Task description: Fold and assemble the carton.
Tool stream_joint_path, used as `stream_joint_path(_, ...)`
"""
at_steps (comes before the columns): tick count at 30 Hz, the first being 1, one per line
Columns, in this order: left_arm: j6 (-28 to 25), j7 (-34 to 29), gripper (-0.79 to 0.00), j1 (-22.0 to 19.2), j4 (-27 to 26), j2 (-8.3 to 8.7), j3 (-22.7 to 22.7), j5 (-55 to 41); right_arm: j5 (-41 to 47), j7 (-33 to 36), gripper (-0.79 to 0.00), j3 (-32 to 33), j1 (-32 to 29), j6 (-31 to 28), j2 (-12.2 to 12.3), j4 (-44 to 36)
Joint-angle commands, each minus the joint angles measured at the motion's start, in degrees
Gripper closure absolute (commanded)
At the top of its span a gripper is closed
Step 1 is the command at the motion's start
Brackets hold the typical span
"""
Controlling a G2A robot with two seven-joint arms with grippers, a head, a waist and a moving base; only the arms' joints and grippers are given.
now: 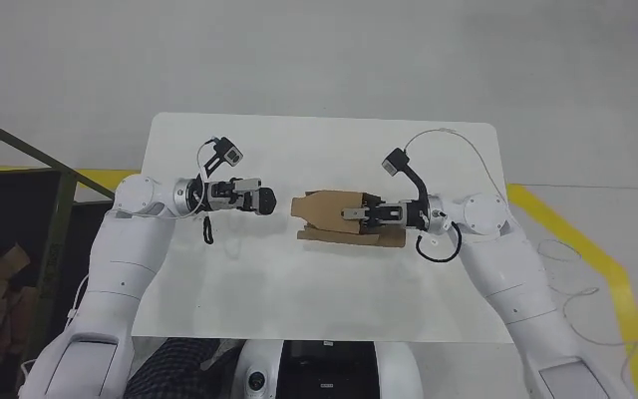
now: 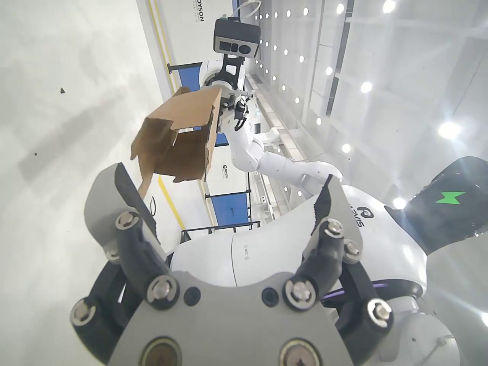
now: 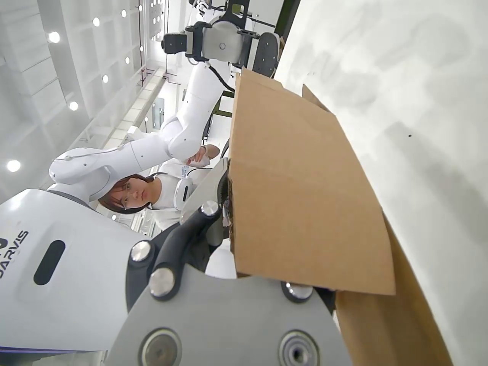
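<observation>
Right gripper (image 1: 351, 212) has the carton (image 1: 319, 206), jaws clamped on one brown panel. In the right wrist view that panel (image 3: 297, 177) shows broadly face-on beside a finger. The carton sits a touch toward 3 o'clock from the middle of the table (image 1: 319, 140), and whether it is raised clear of the top I can't tell.

Over at the carton's 9 o'clock, near but apart from it, is the left gripper (image 2: 225, 177). Its jaws are spread wide with nothing between them, and it points straight at the open end. From there the carton (image 2: 183, 131) looks like a part-opened sleeve, with its flaps (image 2: 150, 140) hanging loose and unfolded.

I'd call this early to middle of the job: the body is popped open, but the ends are not closed. Next up, by my reckoning, the left gripper has to close that gap toward 3 o'clock and press a loose flap inward while the right one braces the body. If it comes in off-line, it may push the sleeve flat instead of folding the flap.
</observation>
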Motion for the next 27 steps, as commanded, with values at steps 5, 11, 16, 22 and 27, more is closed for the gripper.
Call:
stream_joint_path(5, 0.00, 0.00, -0.785, 0.00, 0.00, 0.00, 0.00, 0.00, 0.03, 0.07, 0.000, 0.02, -0.05, 0.01, 0.01, -0.08)
stream_joint_path(11, 0.35, 2.72, -0.785, 1.03, -2.42, -0.09, 0.55, 0.24, -0.84, -1.86, 0.000, -0.22, -0.65, 0.81, 0.02, -1.02)
stream_joint_path(16, 1.53, 3.46, -0.785, 1.65, -3.94, -0.38, 2.35, -1.30, -0.83, -2.86, 0.000, -1.09, -0.78, 2.49, -0.02, -1.59)
stream_joint_path(22, 1.70, 3.77, -0.785, 1.07, -3.60, -0.71, 4.33, -2.01, -0.20, -3.03, 0.000, -2.37, -0.70, 2.48, -0.18, -1.08)
stream_joint_path(27, 3.07, 2.32, -0.785, 0.40, -2.72, -0.88, 5.26, -4.18, -0.55, -3.70, 0.000, -2.54, -0.65, 2.58, -0.09, -0.27)
